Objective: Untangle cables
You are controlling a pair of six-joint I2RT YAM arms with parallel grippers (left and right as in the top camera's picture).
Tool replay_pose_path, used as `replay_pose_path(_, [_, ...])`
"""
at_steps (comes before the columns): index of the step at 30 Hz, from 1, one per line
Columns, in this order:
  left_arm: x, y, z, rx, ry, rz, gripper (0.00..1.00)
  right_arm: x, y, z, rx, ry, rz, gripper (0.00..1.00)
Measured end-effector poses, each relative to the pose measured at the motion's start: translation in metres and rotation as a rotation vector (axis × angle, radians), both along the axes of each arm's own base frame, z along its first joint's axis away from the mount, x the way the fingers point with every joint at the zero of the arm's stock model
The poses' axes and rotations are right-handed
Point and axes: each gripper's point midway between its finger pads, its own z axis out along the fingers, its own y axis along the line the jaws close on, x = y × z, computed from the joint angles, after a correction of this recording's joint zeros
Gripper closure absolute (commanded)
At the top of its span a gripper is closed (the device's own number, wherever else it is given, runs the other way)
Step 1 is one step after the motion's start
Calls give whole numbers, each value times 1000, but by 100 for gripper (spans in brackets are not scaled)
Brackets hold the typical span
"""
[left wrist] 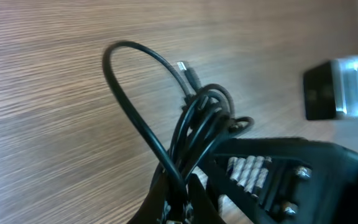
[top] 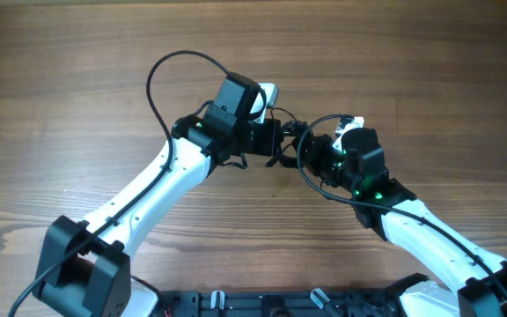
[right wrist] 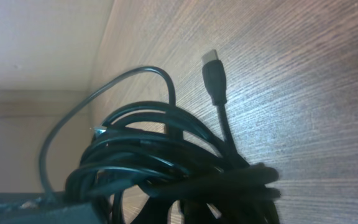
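Where the left gripper [left wrist: 180, 202] and the right gripper [top: 313, 151] meet near the middle of the table [top: 69, 62], the cable [left wrist: 197, 121] sits as a tight black coil between them.

At the left gripper, the jaws stand nearly closed. Several strands of the coil are pinched between the fingers at the bottom edge of the left wrist view. From this grip, one strand rises in a wide loop, curves over and returns to the coil.

The plug [right wrist: 213, 78] projects from the coil on a short straight length. Its metal tip points away from the coil, over bare wood. The plug hangs clear of the table.

The right gripper faces the left gripper from the opposite side of the coil, just beside it. Overlapping turns of the coil fill the lower right wrist view and hide the fingers. The jaws stand only slightly apart; whether they have hold of a strand cannot be determined. A second thin loop stands out from the coil toward the upper left of that view.

The turns cross one another at several places; the coil is not yet separated.
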Motion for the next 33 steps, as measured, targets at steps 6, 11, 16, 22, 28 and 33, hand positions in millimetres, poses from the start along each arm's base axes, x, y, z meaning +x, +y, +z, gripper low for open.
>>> replay_pose_path(6, [2, -7, 12, -77, -19, -55, 96, 7, -1, 13, -19, -107, 67, 50])
replay_pose_path(11, [28, 31, 14, -151, 94, 132, 96, 18, -36, 44, 58, -184, 76, 31])
replay_pose_path(16, [44, 46, 14, -197, 199, 360, 96, -7, -7, 57, 142, -193, 260, 31])
replay_pose_path(22, [37, 21, 3, -162, 252, 680, 96, -38, 40, 50, 140, -150, 369, 57])
replay_pose_path(28, [30, 10, 2, -196, 292, 841, 96, -28, 33, 40, 153, -56, 238, 96])
replay_pose_path(33, [37, 20, 2, -157, 228, 811, 96, -17, 16, 43, 142, -88, 219, 96])
